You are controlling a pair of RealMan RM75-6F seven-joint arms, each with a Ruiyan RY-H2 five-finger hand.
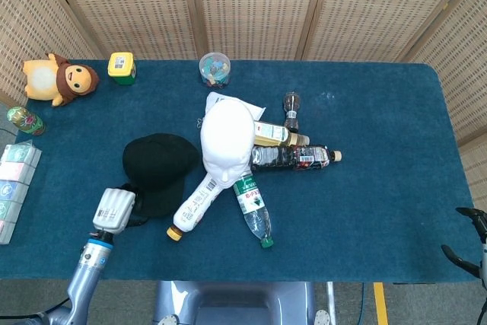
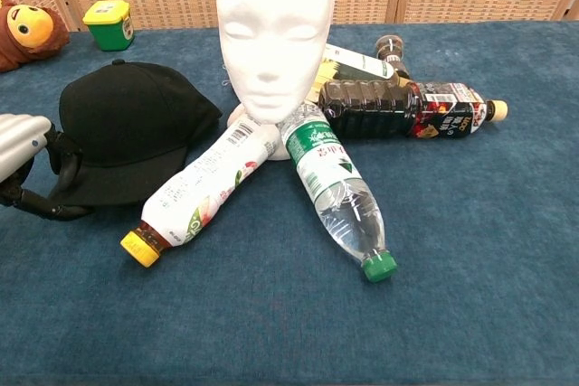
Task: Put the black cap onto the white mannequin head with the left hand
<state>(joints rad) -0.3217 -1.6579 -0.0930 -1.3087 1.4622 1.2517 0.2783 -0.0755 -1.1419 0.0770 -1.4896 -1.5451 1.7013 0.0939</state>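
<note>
Left hand (image 1: 112,208): sat at the near-left edge of the cap, left of the head; its fingers (image 2: 54,158) curled onto the brim and appeared to pinch it (the chest view showed dark fingertips at the brim's edge, with that edge seeming slightly raised off the table).
Cap (image 1: 158,169): black, lay on the table just left of the head, crown up, brim toward the near-left; its right side touched or nearly touched the pale bottle.
Cap handling: judged light and soft in the crown, stiffer in the brim, so the brim looked the sound place to take hold; a crown grip would likely crush it. Cloth should not slip much, but it may sag and swing once lifted.
Pale bottle (image 1: 196,206): lay slanted from the head's base toward the near-left, yellow lid outward, right beside the cap (could be dragged along).
Head (image 1: 227,139): white, upright, central, ringed by bottles; smooth and probably light, so a push from the cap might tip it.
Clear bottle (image 1: 252,209): lay in front of the head, green lid toward the near edge.
Dark bottle (image 1: 293,157): lay to the right of the head, touching its base area.
Right hand (image 1: 468,241): far right of the head, at the table's edge, fingers apart, holding nothing.
</note>
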